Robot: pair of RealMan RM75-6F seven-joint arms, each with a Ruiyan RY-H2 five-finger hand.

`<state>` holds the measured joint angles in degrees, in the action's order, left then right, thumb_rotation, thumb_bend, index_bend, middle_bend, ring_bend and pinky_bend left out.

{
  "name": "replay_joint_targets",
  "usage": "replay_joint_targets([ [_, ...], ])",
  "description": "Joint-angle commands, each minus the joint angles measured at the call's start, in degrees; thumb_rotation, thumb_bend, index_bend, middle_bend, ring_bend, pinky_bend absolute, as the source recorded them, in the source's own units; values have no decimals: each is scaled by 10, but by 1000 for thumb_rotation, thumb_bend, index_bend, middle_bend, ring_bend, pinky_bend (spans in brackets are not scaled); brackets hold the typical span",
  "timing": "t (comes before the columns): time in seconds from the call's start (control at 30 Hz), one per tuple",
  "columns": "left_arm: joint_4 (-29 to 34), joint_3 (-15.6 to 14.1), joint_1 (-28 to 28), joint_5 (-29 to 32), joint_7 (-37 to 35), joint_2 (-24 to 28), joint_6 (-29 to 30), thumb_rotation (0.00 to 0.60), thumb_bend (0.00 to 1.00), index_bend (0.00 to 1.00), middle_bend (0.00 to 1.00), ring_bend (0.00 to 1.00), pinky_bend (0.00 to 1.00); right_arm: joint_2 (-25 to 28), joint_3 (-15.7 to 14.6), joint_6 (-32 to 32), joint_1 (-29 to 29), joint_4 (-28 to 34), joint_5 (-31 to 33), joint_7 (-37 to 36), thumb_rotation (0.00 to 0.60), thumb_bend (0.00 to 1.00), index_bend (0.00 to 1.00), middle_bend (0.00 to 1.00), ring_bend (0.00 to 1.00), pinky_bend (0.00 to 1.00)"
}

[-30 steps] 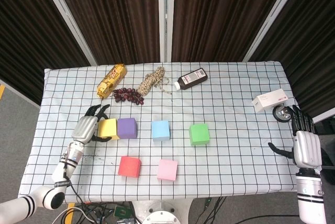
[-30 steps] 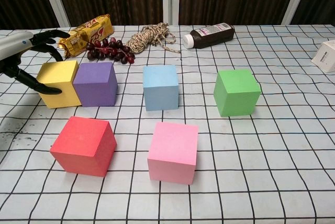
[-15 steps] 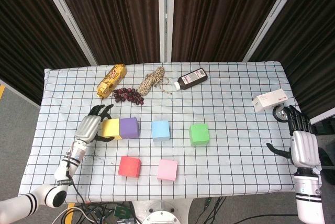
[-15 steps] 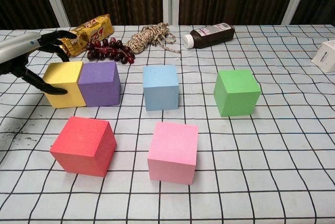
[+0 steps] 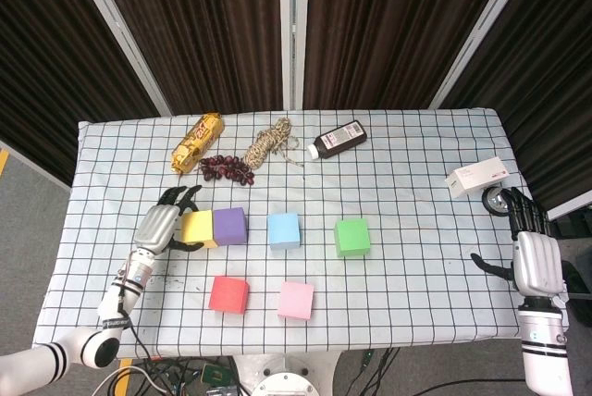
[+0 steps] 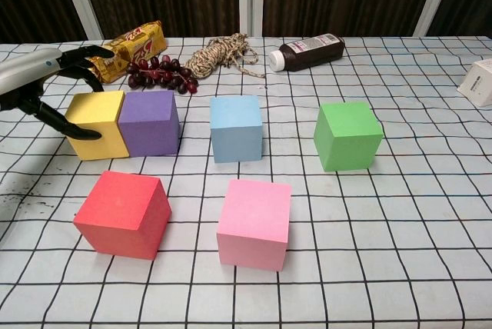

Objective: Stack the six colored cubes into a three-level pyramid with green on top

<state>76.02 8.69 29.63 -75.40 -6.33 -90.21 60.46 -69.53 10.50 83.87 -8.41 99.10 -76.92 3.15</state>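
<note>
6 matte foam-like cubes sit on the white black-gridded tablecloth [image 5: 416, 183], none stacked. The yellow cube [image 6: 98, 124] and purple cube [image 6: 151, 121] touch side by side at the left of the back row; the light blue cube [image 6: 237, 127] and green cube [image 6: 348, 135] stand apart to their right. The red cube [image 6: 123, 213] and pink cube [image 6: 254, 222] form the front row.

The left hand [image 5: 159, 225] cups the yellow cube's outer side, fingers curled over its far edge and thumb at the near face. The right hand [image 5: 535, 259] is held above the table's right edge, fingers extended, holding nothing.

Writing on the dark brown bottle [image 5: 339, 140], gold snack packet [image 5: 197, 142] and white box [image 5: 478, 177] is too small to read.
</note>
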Motion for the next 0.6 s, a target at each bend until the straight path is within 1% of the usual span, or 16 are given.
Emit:
replay_joint_targets([
  [0.03, -1, 0, 2, -1, 0, -2, 0, 600, 140, 56, 444, 65, 38, 0, 0, -1, 0, 0, 1, 1, 600, 22, 0, 0, 0, 0],
  [0.6, -31, 0, 20, -8, -5, -27, -6, 600, 139, 56, 444, 65, 36, 2, 0, -1, 1, -2, 3, -6, 600, 24, 0, 0, 0, 0],
])
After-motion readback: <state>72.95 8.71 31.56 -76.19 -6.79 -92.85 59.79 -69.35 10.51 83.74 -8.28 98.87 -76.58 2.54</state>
